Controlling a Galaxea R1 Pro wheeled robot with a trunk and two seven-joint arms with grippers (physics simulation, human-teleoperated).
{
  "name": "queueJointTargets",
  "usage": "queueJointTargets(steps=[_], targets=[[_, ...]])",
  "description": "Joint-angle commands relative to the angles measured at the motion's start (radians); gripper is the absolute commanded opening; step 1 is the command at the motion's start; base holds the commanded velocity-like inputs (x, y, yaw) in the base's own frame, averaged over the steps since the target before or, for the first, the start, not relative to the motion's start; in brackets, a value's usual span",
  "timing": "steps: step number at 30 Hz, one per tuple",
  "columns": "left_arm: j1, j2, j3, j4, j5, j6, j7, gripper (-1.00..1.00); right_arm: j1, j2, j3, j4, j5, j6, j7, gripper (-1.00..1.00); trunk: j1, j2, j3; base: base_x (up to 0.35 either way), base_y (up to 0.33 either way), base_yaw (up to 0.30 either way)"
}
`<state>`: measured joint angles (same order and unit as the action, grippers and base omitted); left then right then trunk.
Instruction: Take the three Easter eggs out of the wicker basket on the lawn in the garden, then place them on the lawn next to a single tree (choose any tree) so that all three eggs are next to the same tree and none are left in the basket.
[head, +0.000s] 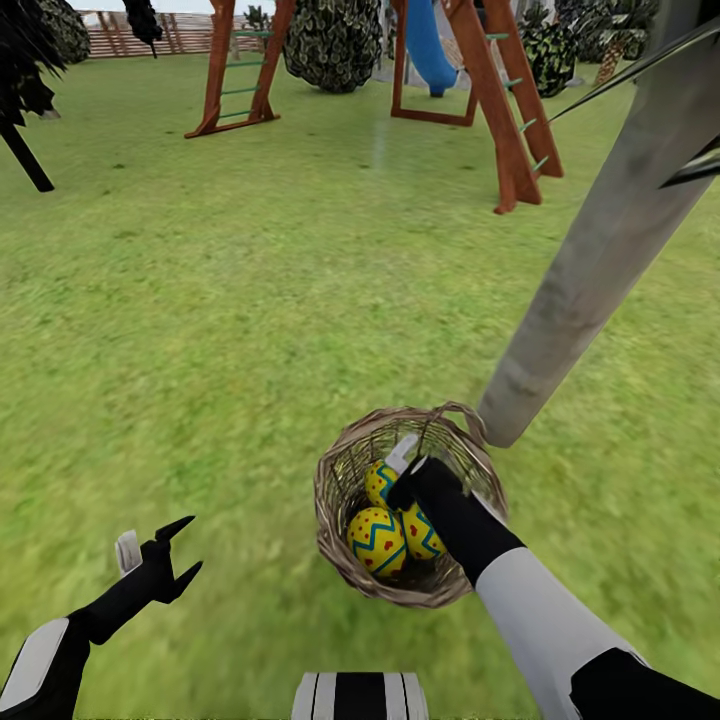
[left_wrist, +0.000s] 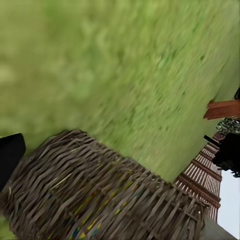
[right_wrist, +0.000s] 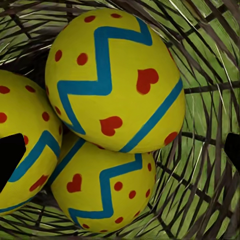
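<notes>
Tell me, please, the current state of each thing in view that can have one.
wicker basket: upright on the lawn beside the tree, holding all three eggs.
three Easter eggs: piled together inside, none gripped.
right gripper: open, lowered into the basket.
left gripper: open, empty, above grass.

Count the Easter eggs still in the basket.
3, all inside the wicker basket: one front egg, one far egg, one partly under the right gripper, egg.

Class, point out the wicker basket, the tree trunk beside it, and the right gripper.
wicker basket (head: 335, 490), head view, on its left rim.
tree trunk (head: 590, 270), head view, mid-trunk.
right gripper (head: 405, 470), head view, between its fingertips inside the basket.
</notes>
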<state>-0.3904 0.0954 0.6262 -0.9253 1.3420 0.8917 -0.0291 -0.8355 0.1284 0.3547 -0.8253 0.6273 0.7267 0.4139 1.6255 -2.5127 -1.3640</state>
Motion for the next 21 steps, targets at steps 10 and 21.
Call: queueJointTargets(steps=[10,21], targets=[[-0.001,0.0,0.003,0.0,-0.003,0.006,-0.003,1.0,0.0,0.003,0.001,-0.026,0.109,-0.035,0.006,1.0,0.002,-0.002,-0.024,0.0,0.0,0.0],[0.01,-0.006,-0.005,0.005,-0.003,0.004,-0.009,1.0,-0.038,0.005,-0.01,-0.08,0.13,-0.05,0.017,1.0,0.004,-0.002,-0.035,0.0,0.0,0.0]])
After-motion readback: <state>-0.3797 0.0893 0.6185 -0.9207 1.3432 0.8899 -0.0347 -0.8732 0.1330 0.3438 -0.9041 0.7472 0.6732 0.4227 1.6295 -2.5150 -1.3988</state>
